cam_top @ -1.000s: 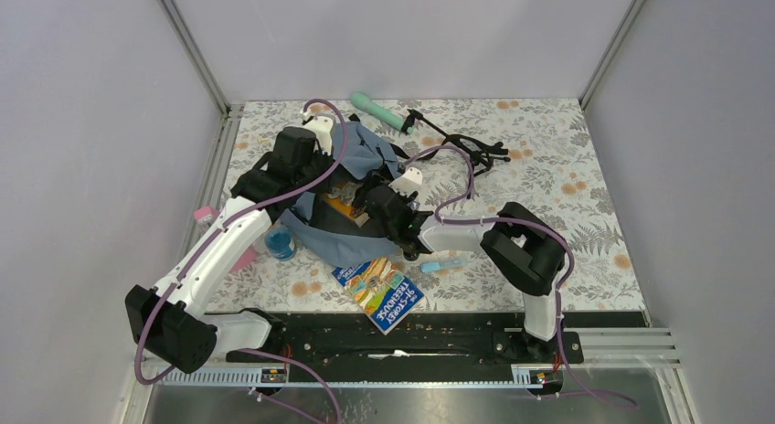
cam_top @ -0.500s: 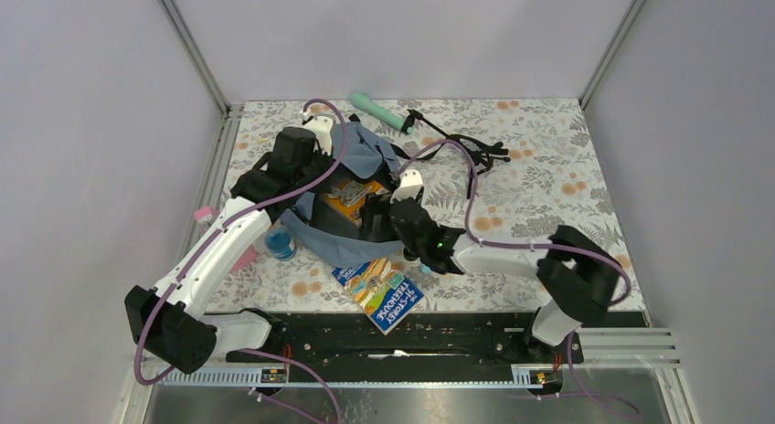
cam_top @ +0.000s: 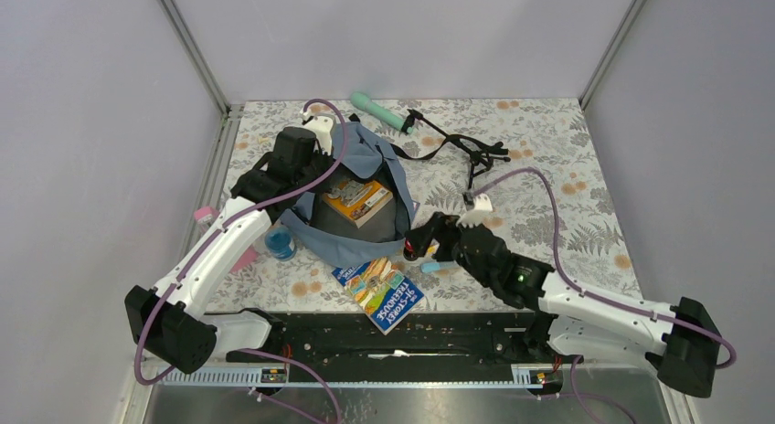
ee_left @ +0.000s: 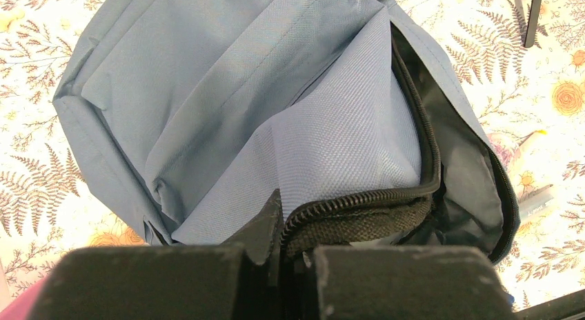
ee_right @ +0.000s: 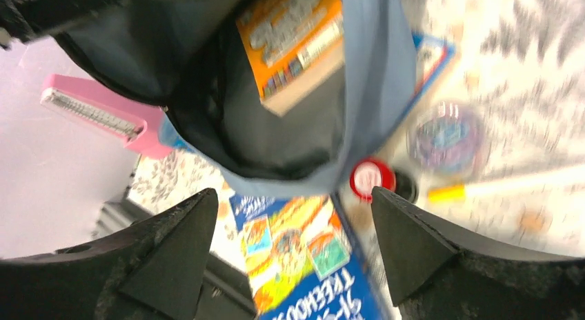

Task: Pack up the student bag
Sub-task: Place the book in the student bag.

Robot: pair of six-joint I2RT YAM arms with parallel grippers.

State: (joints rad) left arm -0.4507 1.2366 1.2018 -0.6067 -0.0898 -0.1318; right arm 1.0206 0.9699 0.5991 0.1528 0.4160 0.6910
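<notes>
The slate-blue student bag (cam_top: 370, 154) lies open at the table's left-centre, with an orange book (cam_top: 356, 197) inside it. My left gripper (cam_top: 311, 164) is shut on the bag's zippered rim (ee_left: 359, 206) and holds the opening up; in the left wrist view the gripper (ee_left: 293, 247) is closed on that rim. My right gripper (cam_top: 422, 241) is open and empty, just off the bag's near right edge. In the right wrist view the gripper (ee_right: 291, 194) points toward the bag's mouth (ee_right: 276, 134) and the orange book (ee_right: 293, 41), with a blue picture book (ee_right: 303, 265) in view.
The blue picture book (cam_top: 379, 291) lies near the front edge. A red-capped item (ee_right: 371, 178) and a marker (cam_top: 443, 266) lie by my right gripper. A blue round container (cam_top: 279, 241), a pink stapler (ee_right: 96, 116), a teal bottle (cam_top: 379, 111) and black straps (cam_top: 471, 150) surround the bag.
My right gripper has drawn back out of the bag toward the near right, open, and the orange book stays inside. The left arm has not moved.
</notes>
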